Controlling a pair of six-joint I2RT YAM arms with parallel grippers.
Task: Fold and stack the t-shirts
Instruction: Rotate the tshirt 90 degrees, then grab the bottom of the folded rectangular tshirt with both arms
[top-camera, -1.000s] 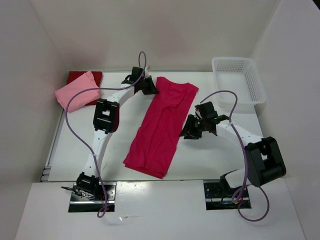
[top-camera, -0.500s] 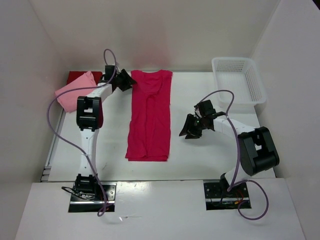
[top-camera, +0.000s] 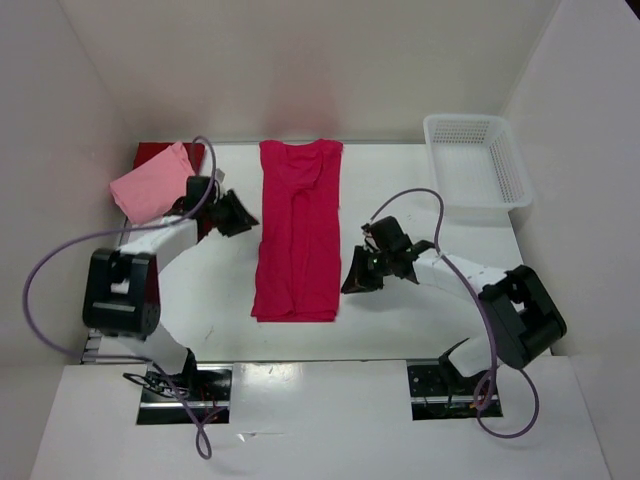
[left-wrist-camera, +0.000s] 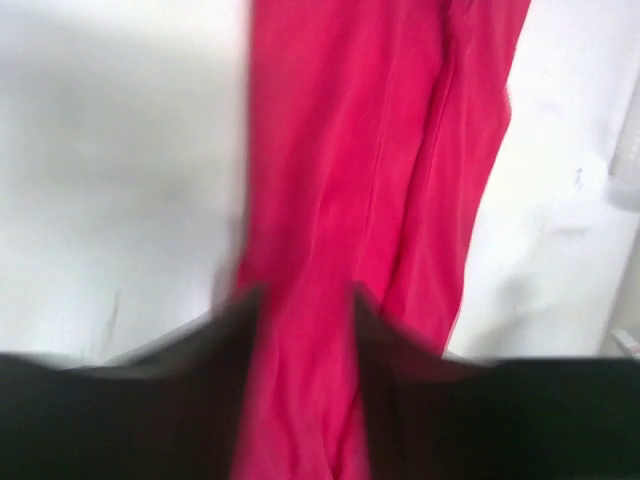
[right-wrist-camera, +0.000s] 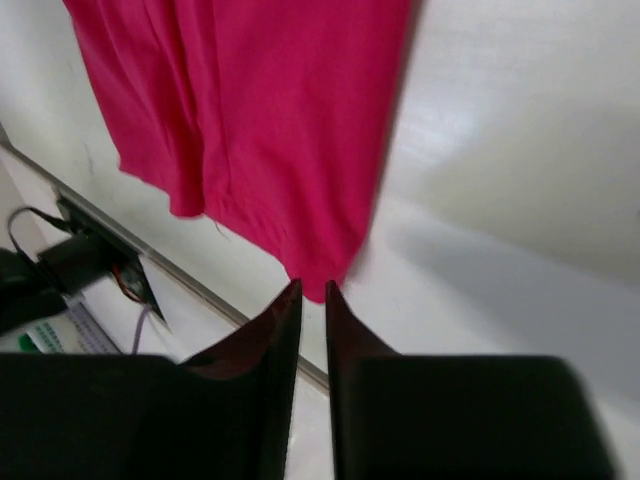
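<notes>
Magenta-crimson t-shirt (top-camera: 297, 235), one of three, lies mid-table folded lengthwise into a long, narrow strip, collar far, hem near. The light pink t-shirt (top-camera: 150, 185) sits folded far left, overlapping the dark red t-shirt (top-camera: 158, 152). One white mesh basket (top-camera: 475, 165) stands far right. The left gripper (top-camera: 243, 215), fingers apart, hangs left of the strip. The right gripper (top-camera: 352, 282), fingers almost together and empty, is just beside its right edge.
</notes>
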